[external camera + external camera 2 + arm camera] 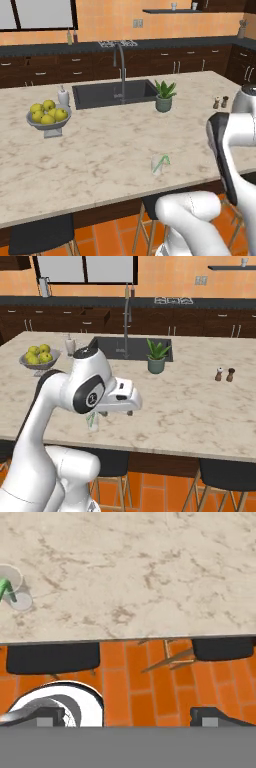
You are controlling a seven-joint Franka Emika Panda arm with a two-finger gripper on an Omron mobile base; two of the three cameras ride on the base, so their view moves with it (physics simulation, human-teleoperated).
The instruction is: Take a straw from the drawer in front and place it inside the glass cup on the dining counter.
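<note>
On the dining counter (100,150) stand a fruit bowl (48,120), soap bottle (63,95), potted plant (164,96) and 2 shakers (220,102) — all well apart from the glass cup (159,164) near the front edge. The straw (161,163) sits inside it, leaning diagonally, bent end up. The gripper (125,714) is empty, fingers spread wide.

Low in the centre-right of the left base view we see the glass cup (159,164), clear and upright, near the front edge of the beige marbled dining counter (100,150). The light-green straw (161,162) leans inside it.
</note>
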